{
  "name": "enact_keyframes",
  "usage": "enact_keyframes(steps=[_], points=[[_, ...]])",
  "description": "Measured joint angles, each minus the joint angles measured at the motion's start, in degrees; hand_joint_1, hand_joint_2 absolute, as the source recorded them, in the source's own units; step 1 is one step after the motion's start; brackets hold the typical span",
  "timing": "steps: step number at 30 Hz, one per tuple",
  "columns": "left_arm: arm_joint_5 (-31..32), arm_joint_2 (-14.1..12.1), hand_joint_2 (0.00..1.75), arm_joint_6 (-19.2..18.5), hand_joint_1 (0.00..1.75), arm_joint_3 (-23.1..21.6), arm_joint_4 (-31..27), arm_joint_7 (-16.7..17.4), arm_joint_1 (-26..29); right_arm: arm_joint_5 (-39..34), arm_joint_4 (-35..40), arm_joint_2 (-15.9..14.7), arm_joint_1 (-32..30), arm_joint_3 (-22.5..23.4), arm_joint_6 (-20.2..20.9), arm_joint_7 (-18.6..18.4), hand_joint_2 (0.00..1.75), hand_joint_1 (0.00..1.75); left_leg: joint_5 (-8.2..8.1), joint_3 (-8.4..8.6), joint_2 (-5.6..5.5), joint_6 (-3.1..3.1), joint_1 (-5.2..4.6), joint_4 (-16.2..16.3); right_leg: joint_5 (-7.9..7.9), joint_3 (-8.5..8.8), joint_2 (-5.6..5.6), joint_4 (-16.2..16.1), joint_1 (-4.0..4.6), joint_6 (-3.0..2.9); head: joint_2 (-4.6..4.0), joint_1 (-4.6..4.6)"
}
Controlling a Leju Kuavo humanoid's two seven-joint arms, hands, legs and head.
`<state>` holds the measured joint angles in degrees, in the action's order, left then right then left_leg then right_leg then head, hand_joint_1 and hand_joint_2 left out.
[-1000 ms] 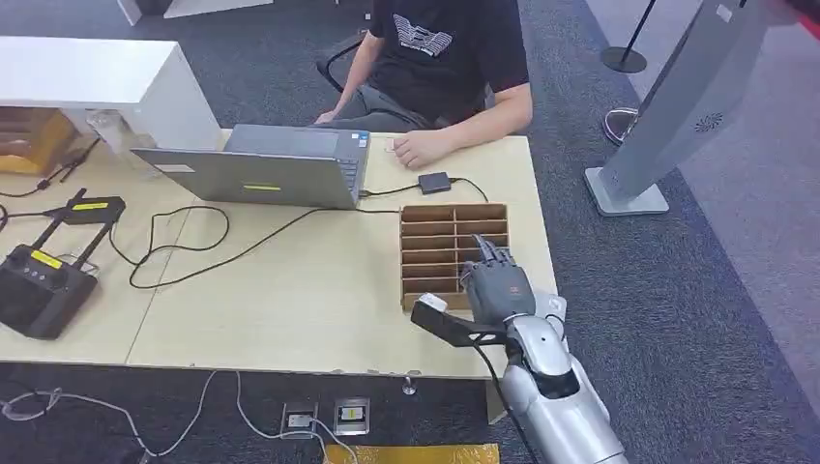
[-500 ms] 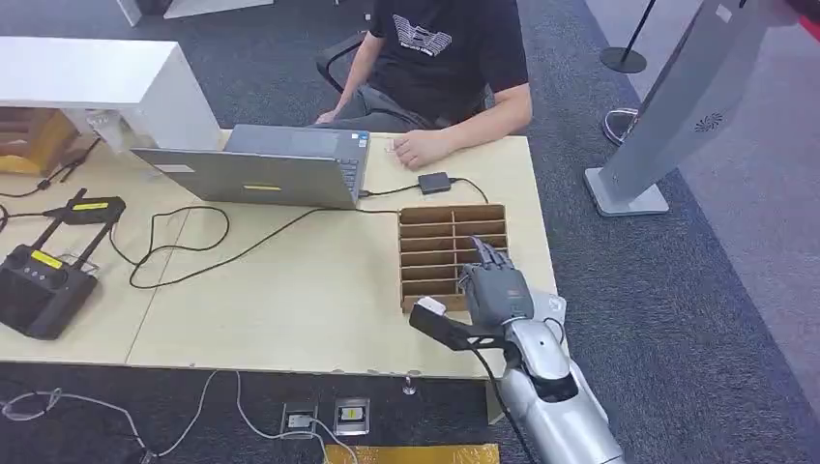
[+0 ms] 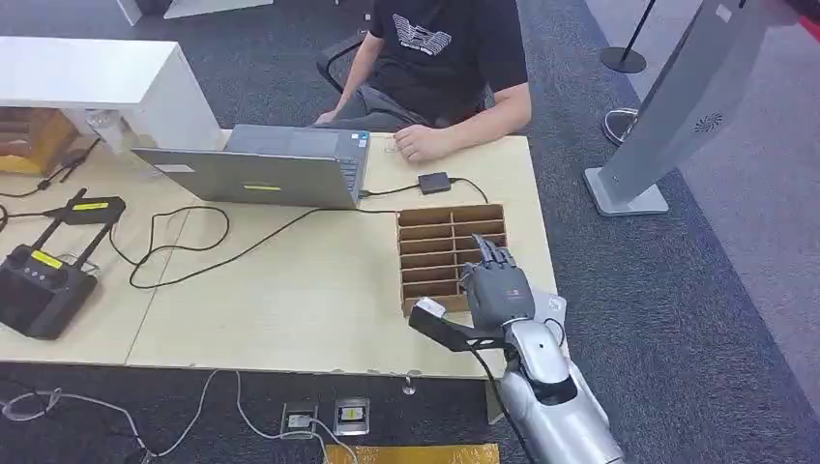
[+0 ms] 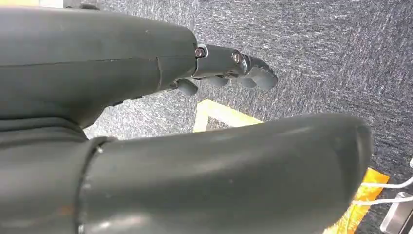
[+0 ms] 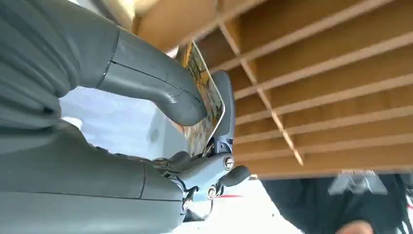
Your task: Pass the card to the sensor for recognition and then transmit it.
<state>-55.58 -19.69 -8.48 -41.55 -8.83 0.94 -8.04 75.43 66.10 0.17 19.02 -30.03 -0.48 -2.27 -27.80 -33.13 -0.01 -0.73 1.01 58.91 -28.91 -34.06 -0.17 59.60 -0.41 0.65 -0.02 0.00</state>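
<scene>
My right hand [image 3: 498, 288] hovers over the near slots of a wooden slotted box [image 3: 453, 214] at the table's right end. In the right wrist view the thumb [image 5: 160, 92] and a finger [image 5: 225, 105] pinch a colourful printed card [image 5: 203, 100] just above the box's dividers [image 5: 316, 73]. A small black sensor [image 3: 434, 182], wired to the laptop, lies on the table beyond the box. My left hand [image 4: 195, 146] hangs over the carpet, fingers apart and holding nothing.
A person [image 3: 445, 58] sits behind the table with a hand [image 3: 418, 145] resting near the sensor. A grey laptop [image 3: 261, 169], black cables [image 3: 193, 246] and a black controller [image 3: 39, 285] lie to the left. A grey kiosk stand [image 3: 677, 106] rises at the right.
My right hand has barely moved over the box. The rest of the scene stays the same.
</scene>
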Motion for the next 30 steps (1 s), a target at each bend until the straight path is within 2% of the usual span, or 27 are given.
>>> enact_keyframes(steps=[4, 8, 12, 21, 30], points=[[-1.2, 0.0, 0.0, 0.2, 0.0, -0.4, 0.0, -0.1, 0.0, 1.6, 6.4, -0.2, 1.6, 1.7, 4.4, 1.9, 1.75, 1.75, 0.0, 0.01, 0.01, 0.0, 0.0, 0.0, 0.01, 0.0, 0.0, 0.0, 0.0, 0.0, 0.0, -0.02], [-1.7, 0.0, 0.0, 0.3, 0.0, -1.1, 0.0, -0.2, 0.0, 1.8, 12.2, -0.2, 2.3, 2.8, 6.3, 2.7, 1.75, 1.75, 0.0, 0.01, 0.0, 0.0, 0.0, 0.0, 0.0, 0.0, -0.01, 0.0, 0.01, 0.0, 0.0, 0.0], [-2.1, 0.0, 0.0, 0.3, 0.0, -1.8, 0.0, -0.2, -0.1, -2.6, 18.1, 0.3, 2.6, 3.7, 10.0, 3.6, 1.75, 1.75, 0.0, 0.01, 0.01, 0.0, 0.01, 0.0, -0.01, 0.0, 0.0, 0.0, 0.01, -0.01, 0.0, 0.0], [-2.6, 0.0, 0.0, -0.2, 0.0, -3.4, 0.0, -0.7, -0.3, -4.8, 21.3, 0.7, 2.4, 3.8, 9.2, 3.5, 1.75, 1.75, 0.0, 0.01, 0.01, -0.01, 0.0, 0.0, -0.01, 0.01, 0.0, 0.0, 0.0, -0.01, 0.0, -0.02], [-2.8, -0.1, 0.0, -0.8, 0.0, -4.4, 0.0, -0.8, -0.3, -3.5, 21.3, 0.6, 2.8, 4.0, 7.7, 2.8, 1.75, 1.75, -0.01, -0.01, 0.01, -0.02, 0.01, 0.0, -0.01, 0.0, 0.0, 0.0, 0.01, -0.01, 0.0, -0.02]])
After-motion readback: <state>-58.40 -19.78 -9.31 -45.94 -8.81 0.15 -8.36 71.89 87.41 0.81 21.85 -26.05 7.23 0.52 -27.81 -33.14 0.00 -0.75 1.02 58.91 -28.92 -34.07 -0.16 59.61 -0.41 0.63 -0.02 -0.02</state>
